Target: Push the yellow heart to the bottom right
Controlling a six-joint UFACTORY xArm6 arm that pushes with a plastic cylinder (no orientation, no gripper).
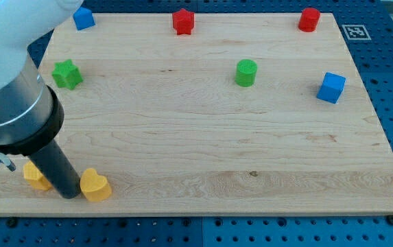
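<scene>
At the view's bottom left, my tip (pixel 68 194) stands on the wooden board (pixel 203 158), touching the left side of the yellow heart (pixel 95 185). Another yellow block (pixel 36 176), its shape unclear, lies just beside the rod on the other side, partly hidden. The arm ends in a rod only, so no hand state can be told. Near the left edge sits a green star (pixel 66 74). Along the top edge are a blue block (pixel 83 18), a red star (pixel 183 21) and a red cylinder (pixel 309 19). A green cylinder (pixel 246 72) is near the middle, and a blue cube (pixel 331 87) is at the right.
</scene>
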